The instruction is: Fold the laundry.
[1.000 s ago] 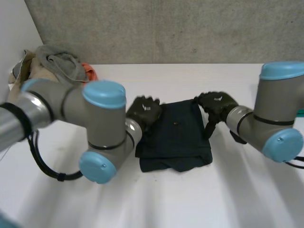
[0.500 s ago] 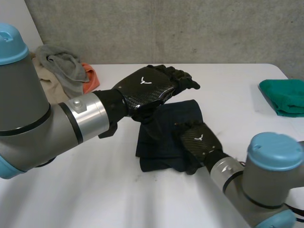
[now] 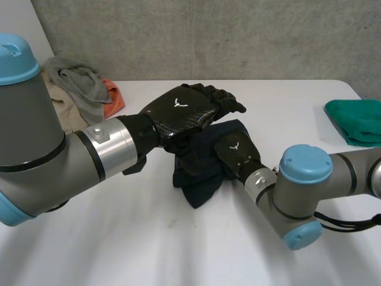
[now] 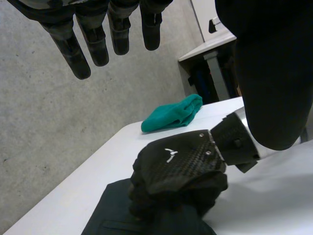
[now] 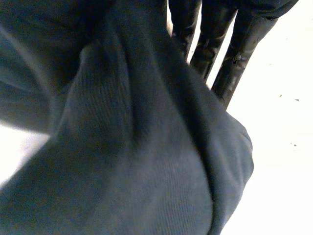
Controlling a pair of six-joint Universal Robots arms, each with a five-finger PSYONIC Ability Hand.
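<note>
We see the right hand (image 3: 235,150) clenched on the bunched dark navy cloth (image 3: 199,176) at the middle of the white tabletop (image 3: 178,256). The left hand (image 3: 184,110) hangs spread and loose just above, hiding the cloth's far part. A green folded cloth (image 3: 356,121) lies at the right edge, and a grey-and-orange laundry heap (image 3: 74,83) at the far left corner.

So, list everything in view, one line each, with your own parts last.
dark garment: one, navy, bunched at the table's middle
green cloth: one, green, folded at the table's right edge
laundry pile: one, grey, beige and orange cloths, at the far left corner
table: one, white, under everything
wall: one, grey concrete, behind the table
left arm: one, grey with light-blue caps, reaching in from the left
right arm: one, grey with light-blue caps, reaching in from the right
left hand: one, black, above the garment, fingers straight
right hand: one, black, on the garment, fingers curled into the cloth
</note>
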